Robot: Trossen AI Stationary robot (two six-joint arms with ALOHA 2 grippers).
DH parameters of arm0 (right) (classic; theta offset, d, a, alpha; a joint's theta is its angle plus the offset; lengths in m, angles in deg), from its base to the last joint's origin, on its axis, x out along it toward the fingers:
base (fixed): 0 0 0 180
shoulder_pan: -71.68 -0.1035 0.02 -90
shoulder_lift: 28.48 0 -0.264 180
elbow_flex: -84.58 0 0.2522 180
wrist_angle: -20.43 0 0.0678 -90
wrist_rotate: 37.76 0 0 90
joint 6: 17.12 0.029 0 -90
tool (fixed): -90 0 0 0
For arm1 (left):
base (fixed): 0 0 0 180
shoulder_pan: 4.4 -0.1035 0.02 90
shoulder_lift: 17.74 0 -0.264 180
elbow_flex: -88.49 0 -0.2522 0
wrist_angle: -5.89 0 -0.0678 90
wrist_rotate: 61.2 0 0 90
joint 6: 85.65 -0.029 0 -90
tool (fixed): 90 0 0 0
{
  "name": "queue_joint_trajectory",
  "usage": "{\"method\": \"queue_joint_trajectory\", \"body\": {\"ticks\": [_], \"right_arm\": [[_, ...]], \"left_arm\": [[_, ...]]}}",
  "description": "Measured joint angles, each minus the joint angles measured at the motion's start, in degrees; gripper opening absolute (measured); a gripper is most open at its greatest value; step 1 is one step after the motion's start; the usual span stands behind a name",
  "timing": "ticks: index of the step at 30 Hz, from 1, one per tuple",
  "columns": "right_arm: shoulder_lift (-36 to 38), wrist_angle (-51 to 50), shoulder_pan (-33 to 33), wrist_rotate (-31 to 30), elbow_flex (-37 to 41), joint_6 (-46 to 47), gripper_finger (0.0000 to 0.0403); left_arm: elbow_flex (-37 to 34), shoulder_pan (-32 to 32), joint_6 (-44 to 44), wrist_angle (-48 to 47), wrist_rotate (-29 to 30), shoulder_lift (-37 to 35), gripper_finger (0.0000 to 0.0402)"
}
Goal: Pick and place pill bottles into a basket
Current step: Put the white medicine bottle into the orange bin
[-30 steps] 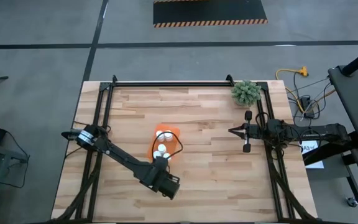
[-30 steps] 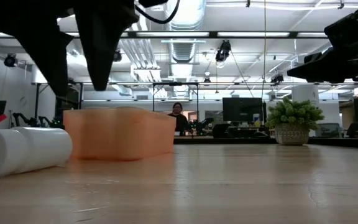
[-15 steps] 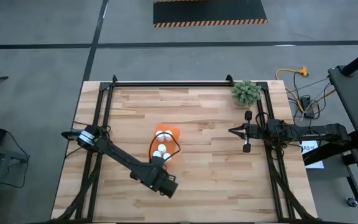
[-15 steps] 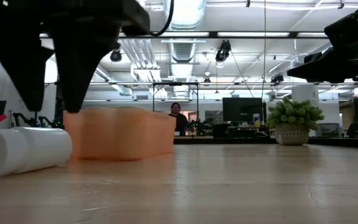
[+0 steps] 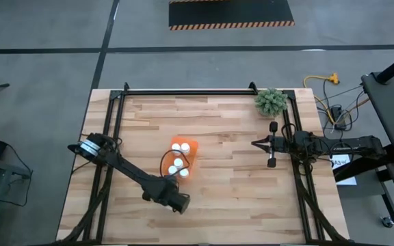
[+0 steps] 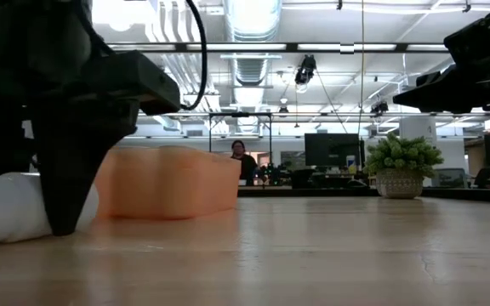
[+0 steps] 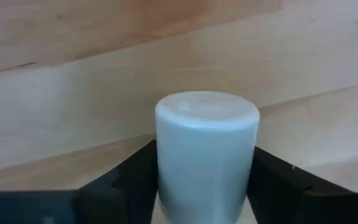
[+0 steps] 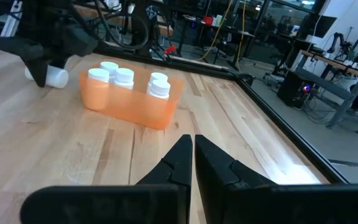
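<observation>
A pill bottle (image 7: 206,155) is seen lying on its side on the wooden table (image 5: 238,184), just beside the near end of the orange basket (image 5: 190,146). In the left wrist view its white body fills the gap between the two dark fingers (image 7: 120,183), which stand close against either side of it; whether they press on it cannot be told. From table height the same bottle (image 6: 11,206) is shown flat on the wood, with the left gripper (image 6: 62,223) brought down to the surface in front of it. In the high view the left gripper (image 5: 173,200) is found at the near side of the table, below the basket.

Inside the basket (image 8: 129,102) five white-capped bottles (image 8: 123,77) are counted from above, standing upright; three are clearly made out in the right wrist view.

The right gripper (image 8: 191,155) is held with its fingers pressed together and nothing between them. It (image 5: 254,143) is parked toward the right side of the table, well apart from the basket and pointing toward it.

A green fuzzy plant (image 5: 271,101) is noted at the far right corner. A person (image 6: 243,158) is seen in the room beyond.
</observation>
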Motion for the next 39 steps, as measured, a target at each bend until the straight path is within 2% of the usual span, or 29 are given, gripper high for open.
{"method": "queue_joint_trajectory", "body": {"ticks": [3,7,12,20,26,31,37,39], "right_arm": [[0.04,0.0,0.0,0.02,0.0,0.0,0.0008],[0.04,0.0,0.0,0.01,0.0,0.0,0.0009],[0.04,0.0,0.02,0.0,0.0,0.0,0.0009],[0.02,0.0,0.0,0.0,0.0,0.0,0.0009],[0.02,0.0,0.02,0.0,0.0,0.0,0.0009],[0.02,0.0,-0.01,0.0,0.0,0.0,0.0009],[0.02,0.0,-0.01,0.0,0.0,0.0,0.0009],[0.02,0.0,0.0,0.0,0.0,0.0,0.0009]], "left_arm": [[0.06,0.48,0.1,-0.62,0.57,-0.31,0.015],[2.43,0.75,-4.12,-1.76,3.39,-1.44,0.015],[5.39,1.52,-9.25,-1.58,14.28,-2.0,0.015],[8.5,2.92,-16.65,1.55,24.67,-2.5,0.015],[8.93,4.06,-29.2,11.85,35.25,-2.9,0.015],[8.69,4.19,-47.22,25.53,43.09,-2.98,0.015],[8.47,3.18,-67.57,46.63,53.67,-3.02,0.015],[8.03,2.67,-75.03,56.11,54.72,-3.06,0.015]]}}
